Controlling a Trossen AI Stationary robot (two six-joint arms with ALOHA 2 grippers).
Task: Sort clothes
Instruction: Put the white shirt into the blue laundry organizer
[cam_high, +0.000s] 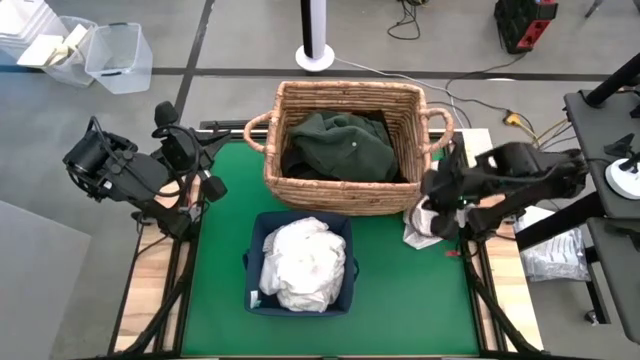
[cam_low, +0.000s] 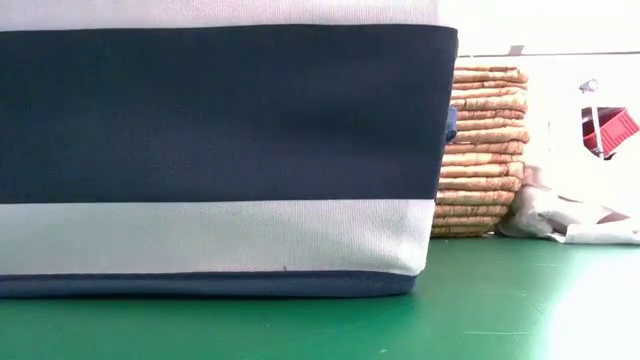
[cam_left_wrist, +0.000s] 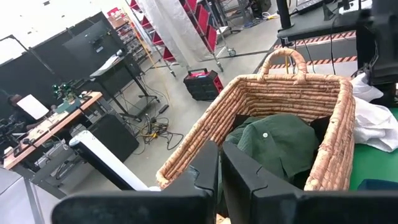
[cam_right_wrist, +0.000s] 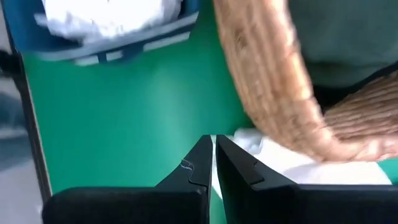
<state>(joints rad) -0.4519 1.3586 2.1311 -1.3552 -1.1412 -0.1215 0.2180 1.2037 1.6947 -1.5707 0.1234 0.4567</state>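
Observation:
A dark green garment (cam_high: 340, 145) lies in the tan wicker basket (cam_high: 300, 100), also seen in the left wrist view as the green garment (cam_left_wrist: 280, 140). White clothes (cam_high: 302, 262) fill the navy bin (cam_high: 262, 232). One white garment (cam_high: 418, 228) lies crumpled on the green mat against the basket's right side; the low view shows this white garment (cam_low: 565, 215) resting on the mat. My right gripper (cam_high: 432, 200) hovers over it, shut; in its wrist view the shut right gripper (cam_right_wrist: 213, 157) points at the white cloth (cam_right_wrist: 280, 162). My left gripper (cam_high: 207, 187) waits shut at the table's left edge.
The navy and white bin wall (cam_low: 220, 150) fills most of the low view. Bare green mat (cam_high: 225, 250) lies left of the bin and between bin and white garment. Clear plastic boxes (cam_high: 115, 55) and a white stand (cam_high: 314, 50) sit on the floor beyond the table.

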